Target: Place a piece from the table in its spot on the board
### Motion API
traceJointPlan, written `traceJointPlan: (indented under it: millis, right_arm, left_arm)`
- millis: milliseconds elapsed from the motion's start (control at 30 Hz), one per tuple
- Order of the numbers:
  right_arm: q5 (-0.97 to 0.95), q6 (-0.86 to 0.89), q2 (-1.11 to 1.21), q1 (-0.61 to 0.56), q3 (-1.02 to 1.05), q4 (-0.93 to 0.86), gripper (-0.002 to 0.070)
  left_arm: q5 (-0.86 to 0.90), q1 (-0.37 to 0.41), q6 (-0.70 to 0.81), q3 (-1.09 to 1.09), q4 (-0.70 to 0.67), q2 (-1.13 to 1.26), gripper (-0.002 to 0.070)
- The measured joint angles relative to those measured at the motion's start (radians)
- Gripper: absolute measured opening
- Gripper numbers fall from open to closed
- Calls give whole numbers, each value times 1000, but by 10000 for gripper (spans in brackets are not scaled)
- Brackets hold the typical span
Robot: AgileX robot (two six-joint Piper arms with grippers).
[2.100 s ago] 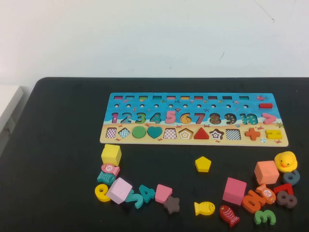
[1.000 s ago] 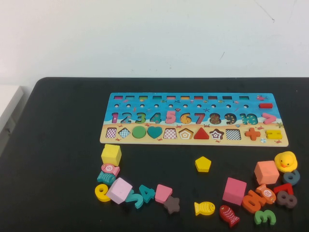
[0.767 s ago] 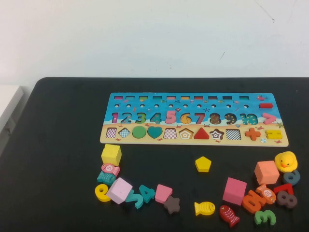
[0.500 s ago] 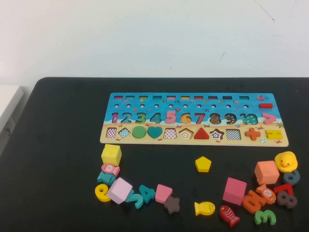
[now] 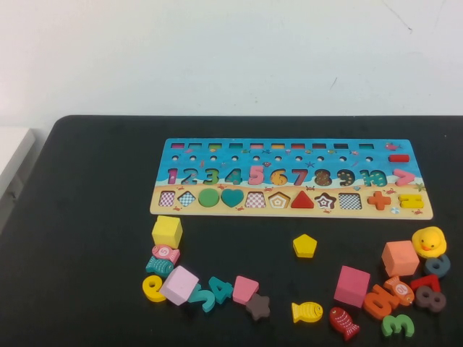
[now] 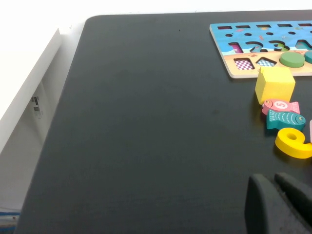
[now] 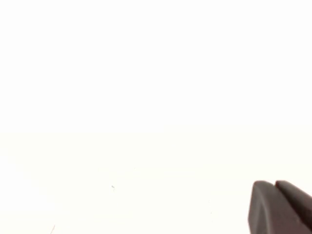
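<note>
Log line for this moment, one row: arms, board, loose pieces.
left gripper: off-board, holding nothing | right gripper: faces wall | board: pentagon slot empty | yellow pentagon: loose on table

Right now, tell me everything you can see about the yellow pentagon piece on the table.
The yellow pentagon piece is a thick, flat block, seemingly painted wood, lying flat on the black table with one point toward the board. It sits alone, touching nothing, just in front of the board's shape row. Neither the left gripper nor the right gripper is near it.
</note>
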Motion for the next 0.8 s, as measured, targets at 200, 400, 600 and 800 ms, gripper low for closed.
traceJointPlan:
  millis: [200, 400, 600, 800]
  right_arm:
    - [382, -4, 59, 0, -280, 1, 19]
    - [855, -6, 362, 0, -626, 14, 19]
    - [1165, -114, 783, 0, -885, 163, 18]
    - [1174, -294, 1133, 6, -937, 433, 19]
  left_arm:
    - [0, 0, -2, 0, 0, 0, -1]
    - [0, 0, -2, 0, 0, 0, -1]
    - [0, 0, -2, 0, 0, 0, -1]
    - [0, 0, -2, 0, 0, 0, -2]
